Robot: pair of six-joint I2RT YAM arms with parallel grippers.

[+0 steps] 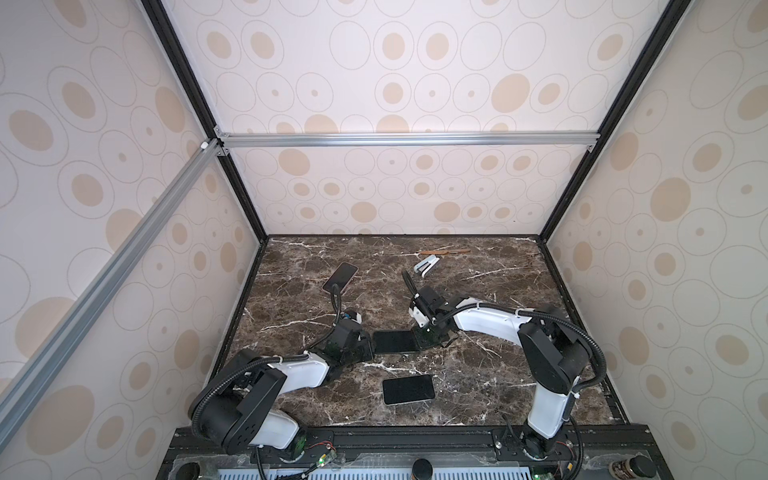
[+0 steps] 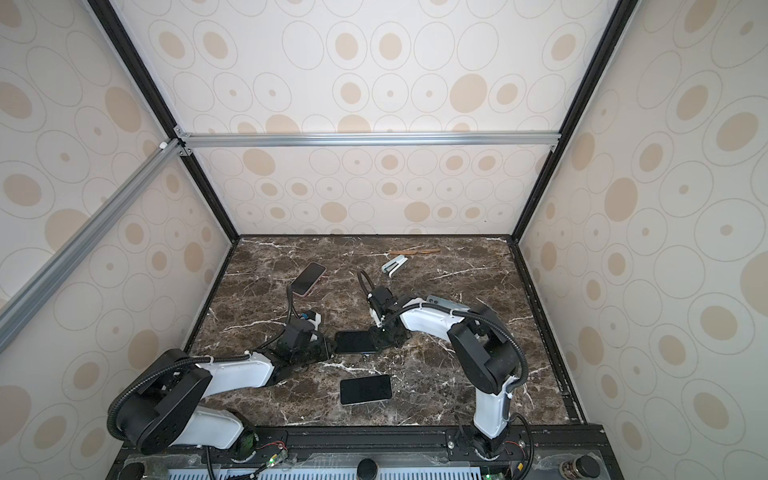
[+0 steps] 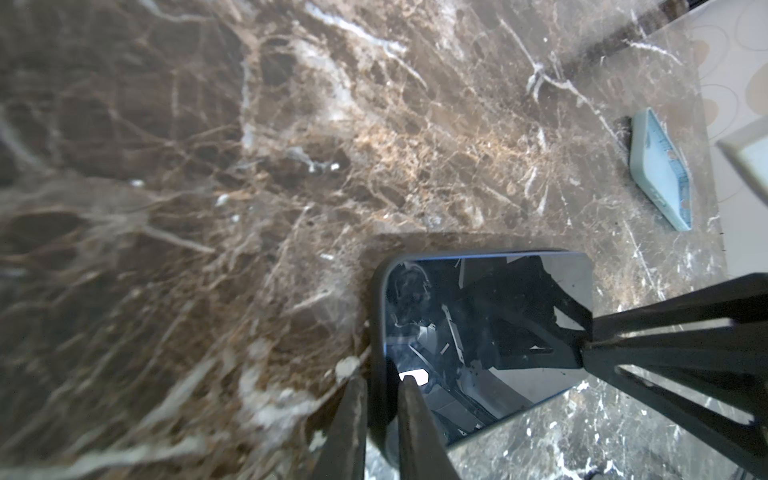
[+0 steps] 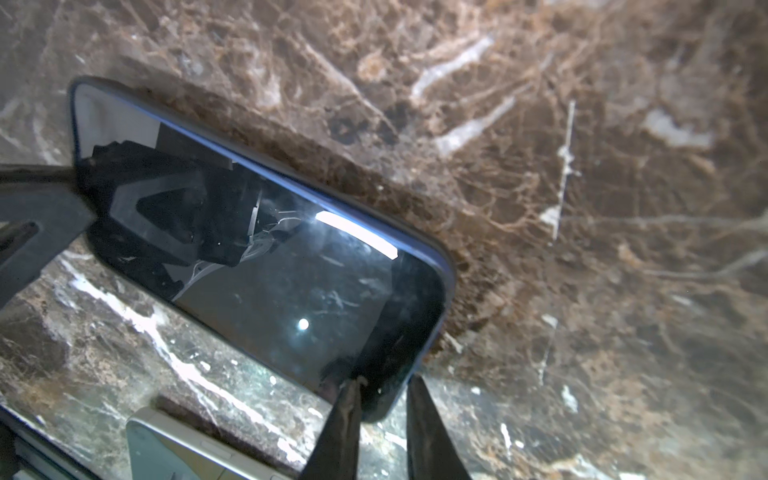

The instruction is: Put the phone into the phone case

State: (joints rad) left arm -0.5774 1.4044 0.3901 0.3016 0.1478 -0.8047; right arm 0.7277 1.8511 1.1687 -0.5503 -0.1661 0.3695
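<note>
Now phone (image 1: 392, 341) endwise between left gripper (image 3: 380, 386) and right gripper (image 4: 384, 380)

The left claw (image 3: 380, 388) pinches the dark rim at one end of a black-screened phone (image 3: 486, 328) over the brown marble surface (image 3: 208, 187). The right claw (image 3: 588, 336) meets the phone's opposite end. A flat pale blue thing (image 3: 660, 166), phone or case, lies apart on the surface.
</note>
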